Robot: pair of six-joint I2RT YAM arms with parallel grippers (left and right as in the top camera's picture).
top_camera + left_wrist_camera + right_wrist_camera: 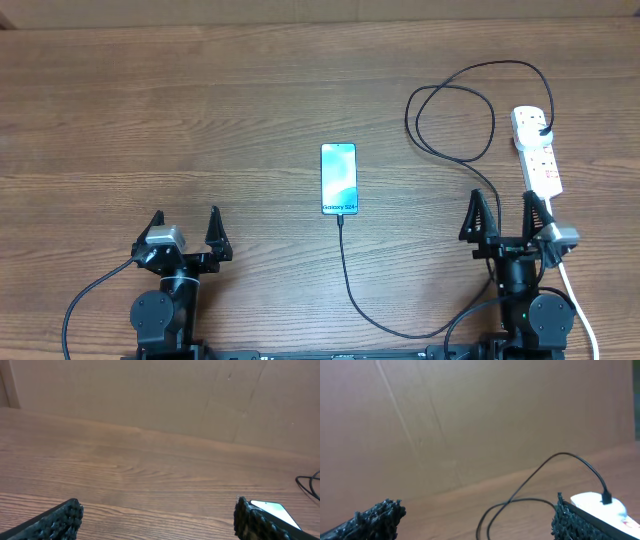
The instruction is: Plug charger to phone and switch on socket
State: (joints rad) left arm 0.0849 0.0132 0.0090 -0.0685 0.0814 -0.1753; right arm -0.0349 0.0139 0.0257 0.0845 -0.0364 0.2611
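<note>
Overhead view, 12 o'clock = far edge of desk [200, 100]. Phone [338, 179] lies flat near desk centre, screen up and lit, long axis running 12–6. Its port end faces 6 o'clock, presumably so the connector can be pushed in from the robot's side. Charger [352, 280]: the small connector meets the phone's 6 o'clock edge; whether it is fully seated cannot be told at this resolution. From there the cable runs toward 6 o'clock, sweeps out to 4 o'clock and climbs past the right arm. It makes slack loops at 1–2 o'clock of the phone before its plug sits in a middle outlet of the socket [538, 155]. Slack judged ample, so no pull on the phone. Socket lies at 3 o'clock of the phone, long axis roughly 12–6. Its near end is just beside the right pincer [504, 196], which puts the switches within that arm's reach. White cord [578, 305] trails off toward 6 o'clock. Switch position not readable in any view. Right pincer: fingers spread, holding nothing. Left pincer [186, 215]: at 8 o'clock of the phone and well apart from it, fingers likewise spread and empty; its wrist view shows only the phone's corner. Judgement: plugging appears done or nearly so. Switching on the socket is the step left, and it falls naturally to the right arm.
</note>
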